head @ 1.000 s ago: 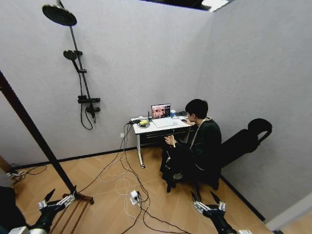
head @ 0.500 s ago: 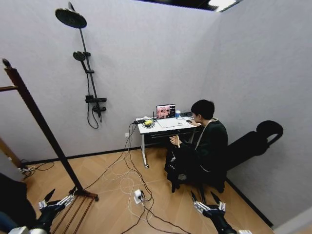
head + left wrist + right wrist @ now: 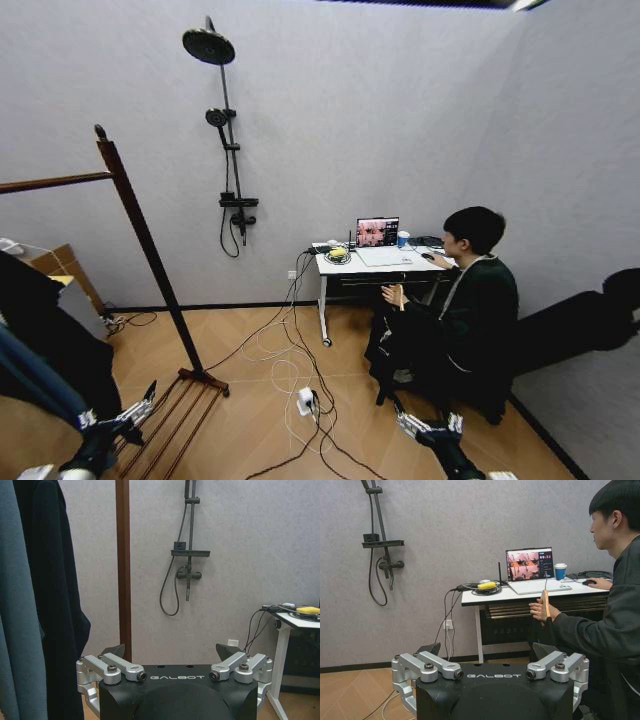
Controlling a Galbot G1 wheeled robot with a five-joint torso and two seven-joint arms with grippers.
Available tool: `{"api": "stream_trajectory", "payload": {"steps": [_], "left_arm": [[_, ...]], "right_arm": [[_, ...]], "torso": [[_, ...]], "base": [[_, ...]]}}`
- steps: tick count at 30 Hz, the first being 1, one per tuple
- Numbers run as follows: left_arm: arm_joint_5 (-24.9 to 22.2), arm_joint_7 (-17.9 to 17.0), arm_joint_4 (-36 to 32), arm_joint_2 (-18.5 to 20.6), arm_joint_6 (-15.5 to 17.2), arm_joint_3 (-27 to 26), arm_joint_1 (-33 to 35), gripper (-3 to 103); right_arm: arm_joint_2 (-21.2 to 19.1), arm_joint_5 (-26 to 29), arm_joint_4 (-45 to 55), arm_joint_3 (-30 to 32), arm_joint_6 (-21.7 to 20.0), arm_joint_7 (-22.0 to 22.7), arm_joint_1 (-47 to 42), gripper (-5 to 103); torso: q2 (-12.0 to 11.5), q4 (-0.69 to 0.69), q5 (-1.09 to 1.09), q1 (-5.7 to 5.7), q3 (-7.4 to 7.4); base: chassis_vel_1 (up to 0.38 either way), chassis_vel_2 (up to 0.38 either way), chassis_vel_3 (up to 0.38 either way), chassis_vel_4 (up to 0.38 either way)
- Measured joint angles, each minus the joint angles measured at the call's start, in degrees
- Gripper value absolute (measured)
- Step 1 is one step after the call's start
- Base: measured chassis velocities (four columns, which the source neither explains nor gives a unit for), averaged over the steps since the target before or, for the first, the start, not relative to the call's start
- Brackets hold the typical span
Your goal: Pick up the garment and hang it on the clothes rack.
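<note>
The clothes rack point(image 3: 143, 240) stands at the left, a dark wooden post with a knob top and a rail point(image 3: 52, 182) running off the left edge. Below the rail hangs the garment point(image 3: 48, 325), black, with a teal-blue jacket point(image 3: 28, 378) beside it; no hanger shows. In the left wrist view the garment point(image 3: 55, 595) hangs between the jacket point(image 3: 15, 630) and the rack post point(image 3: 122, 570). My left gripper point(image 3: 118, 405) point(image 3: 169, 651) is held low, open and empty, short of the rack. My right gripper point(image 3: 428, 418) point(image 3: 486, 650) is low on the right, also open and empty.
A person sits at a white desk point(image 3: 372, 264) with a laptop point(image 3: 529, 564) straight ahead. Cables and a power strip point(image 3: 306, 400) lie on the wooden floor between me and the desk. A shower fixture point(image 3: 230, 150) hangs on the back wall. A cardboard box point(image 3: 62, 270) stands behind the rack.
The whole picture has shifted right, so the camera has turned left. The rack's rail and the hanging garments have come into view. Both grippers stay low and open.
</note>
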Motion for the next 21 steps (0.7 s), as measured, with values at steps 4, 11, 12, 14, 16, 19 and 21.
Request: {"api": "stream_trajectory", "payload": {"steps": [4, 11, 12, 14, 16, 19, 21], "left_arm": [[0.00, 0.00, 0.00, 0.00, 0.00, 0.00, -0.01, 100], [0.00, 0.00, 0.00, 0.00, 0.00, 0.00, -0.01, 100], [0.00, 0.00, 0.00, 0.00, 0.00, 0.00, 0.00, 100], [0.00, 0.00, 0.00, 0.00, 0.00, 0.00, 0.00, 100], [0.00, 0.01, 0.00, 0.00, 0.00, 0.01, -0.01, 100], [0.00, 0.01, 0.00, 0.00, 0.00, 0.00, 0.00, 100], [0.00, 0.00, 0.00, 0.00, 0.00, 0.00, 0.00, 100]], "right_arm": [[0.00, 0.00, 0.00, 0.00, 0.00, 0.00, 0.00, 100], [0.00, 0.00, 0.00, 0.00, 0.00, 0.00, 0.00, 100], [0.00, 0.00, 0.00, 0.00, 0.00, 0.00, 0.00, 100], [0.00, 0.00, 0.00, 0.00, 0.00, 0.00, 0.00, 100], [0.00, 0.00, 0.00, 0.00, 0.00, 0.00, -0.01, 100], [0.00, 0.00, 0.00, 0.00, 0.00, 0.00, -0.01, 100], [0.00, 0.00, 0.00, 0.00, 0.00, 0.00, -0.01, 100]], "torso": [[-0.01, -0.01, 0.00, 0.02, 0.00], [-0.01, 0.01, -0.01, 0.02, 0.00], [0.00, 0.00, 0.00, 0.02, 0.00], [0.00, 0.00, 0.00, -0.01, 0.00], [0.00, -0.01, 0.01, -0.01, 0.00], [0.00, 0.00, 0.00, -0.02, -0.01], [0.00, 0.01, 0.00, -0.01, 0.00]], "base": [[0.026, -0.030, -0.025, 0.011], [0.119, -0.120, -0.112, 0.120], [0.175, -0.209, -0.196, 0.183], [0.195, -0.209, -0.200, 0.194], [0.229, -0.240, -0.218, 0.229], [0.238, -0.257, -0.246, 0.236], [0.301, -0.262, -0.288, 0.280]]}}
